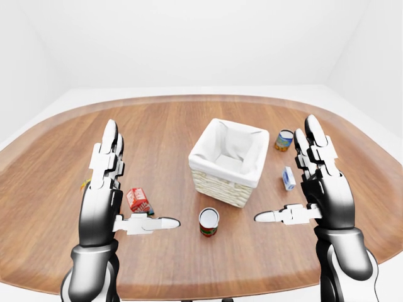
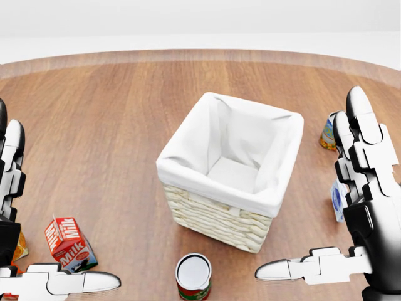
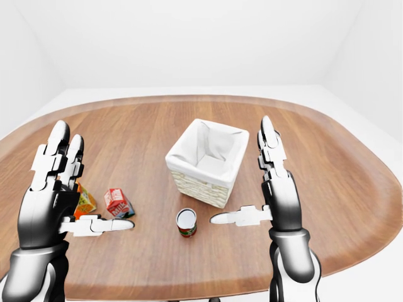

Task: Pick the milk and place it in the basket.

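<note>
No step complete: milk (image 2: 70,243) stands on worktop (image 2: 113,119), basket (image 2: 230,168) empty; left hand (image 1: 107,189) and right hand (image 1: 318,182) spread, grasping nothing.

An oval wooden table (image 1: 189,119) stands in a plain white-walled room.

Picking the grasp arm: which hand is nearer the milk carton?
Left. The left hand hovers open just left of the milk carton; the right hand is open across the table, past the basket.
</note>
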Robot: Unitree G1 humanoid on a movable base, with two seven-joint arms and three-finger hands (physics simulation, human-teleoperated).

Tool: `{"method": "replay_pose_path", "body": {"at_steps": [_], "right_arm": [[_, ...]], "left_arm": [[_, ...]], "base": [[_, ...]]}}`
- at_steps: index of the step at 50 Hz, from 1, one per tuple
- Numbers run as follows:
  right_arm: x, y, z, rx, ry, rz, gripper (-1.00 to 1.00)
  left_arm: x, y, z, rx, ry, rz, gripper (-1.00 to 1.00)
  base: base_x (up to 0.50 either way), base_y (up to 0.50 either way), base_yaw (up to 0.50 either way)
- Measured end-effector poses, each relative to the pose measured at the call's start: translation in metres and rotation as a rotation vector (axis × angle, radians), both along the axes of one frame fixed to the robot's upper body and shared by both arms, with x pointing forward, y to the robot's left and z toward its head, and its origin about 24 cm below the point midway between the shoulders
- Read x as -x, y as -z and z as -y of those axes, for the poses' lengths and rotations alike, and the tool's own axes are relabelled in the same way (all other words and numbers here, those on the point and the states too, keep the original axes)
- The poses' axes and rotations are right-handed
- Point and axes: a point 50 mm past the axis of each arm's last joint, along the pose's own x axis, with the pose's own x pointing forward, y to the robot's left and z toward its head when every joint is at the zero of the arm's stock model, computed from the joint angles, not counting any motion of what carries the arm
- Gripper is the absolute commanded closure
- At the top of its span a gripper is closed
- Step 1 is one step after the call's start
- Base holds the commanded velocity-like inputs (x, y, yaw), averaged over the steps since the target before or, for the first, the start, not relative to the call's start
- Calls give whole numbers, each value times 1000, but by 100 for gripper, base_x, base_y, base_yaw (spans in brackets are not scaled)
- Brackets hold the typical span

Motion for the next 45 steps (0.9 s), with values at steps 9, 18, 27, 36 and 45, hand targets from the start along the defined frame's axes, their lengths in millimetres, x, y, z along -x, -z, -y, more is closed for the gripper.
{"method": "replay_pose_path", "body": {"at_steps": [9,18,27,36,45], "right_arm": [[0,0,0,1,0,0,-100],[0,0,0,1,-1,-1,-100],[0,0,0,1,-2,-2,-100],[0,1,0,-2,-2,-5,-100],[0,2,0,-6,-2,-9,-100]], "left_arm": [[-1,1,0,1,0,-3,-100],[-1,1,0,1,0,-5,-100],[-1,1,0,2,0,-6,-100],[-5,4,-2,0,-12,-15,-100],[-20,14,-8,-3,-57,-39,-100]], "base": [[25,0,0],[25,0,0],[25,0,0],[11,0,0],[0,0,0]]}}
